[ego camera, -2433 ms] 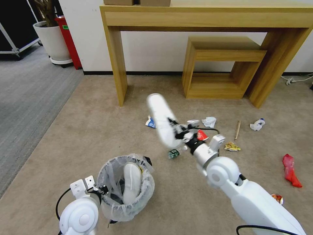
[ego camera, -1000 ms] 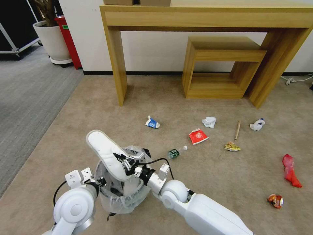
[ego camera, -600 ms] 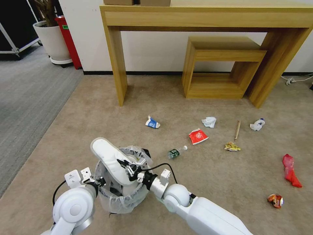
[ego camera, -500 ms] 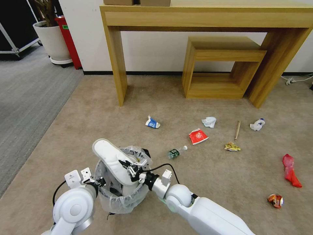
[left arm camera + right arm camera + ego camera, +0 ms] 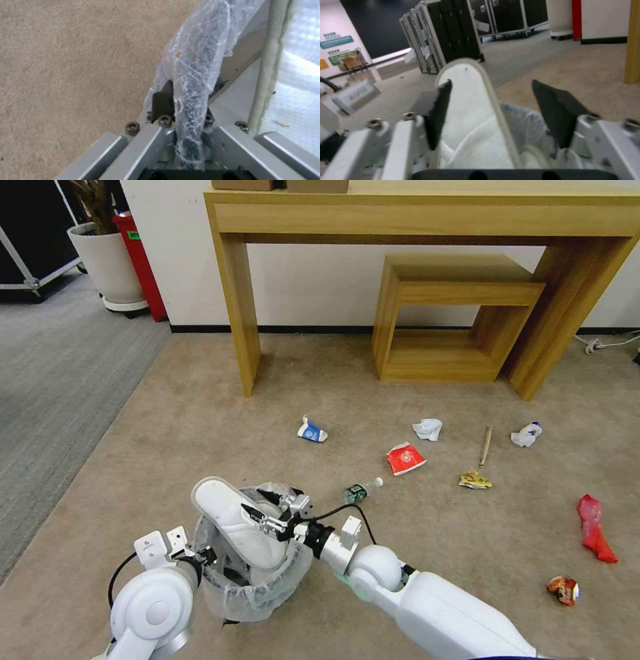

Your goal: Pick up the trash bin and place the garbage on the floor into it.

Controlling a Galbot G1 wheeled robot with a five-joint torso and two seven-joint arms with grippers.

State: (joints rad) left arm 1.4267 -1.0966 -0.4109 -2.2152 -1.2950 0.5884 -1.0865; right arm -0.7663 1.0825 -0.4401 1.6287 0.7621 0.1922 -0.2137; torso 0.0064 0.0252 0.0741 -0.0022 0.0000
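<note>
The trash bin [image 5: 247, 595], dark with a whitish bag liner, sits low at the front left. My left gripper [image 5: 203, 560] is shut on its rim [image 5: 196, 75], pinching the liner; it shows up close in the left wrist view [image 5: 181, 117]. A white slipper [image 5: 233, 520] lies tilted in the bin, its heel sticking out over the rim. My right gripper [image 5: 283, 517] hovers at the bin's mouth, open, its black pads [image 5: 436, 110] apart on either side of the slipper [image 5: 470, 100]. On the floor lie a blue-white carton [image 5: 311, 431], a red paper cup [image 5: 405, 458], and a clear bottle [image 5: 361, 491].
More litter lies to the right: tissue wads [image 5: 427, 429] [image 5: 526, 435], a wooden stick [image 5: 486, 445], a yellow wrapper [image 5: 475, 480], a red wrapper [image 5: 592, 528]. A wooden table [image 5: 240, 313] and a low wooden stool [image 5: 460, 313] stand against the wall. A plant pot [image 5: 107, 260] stands far left.
My right arm swung the slipper from over the litter to the bin and lowered it in. Its fingers have opened and the slipper now rests in the bin.
</note>
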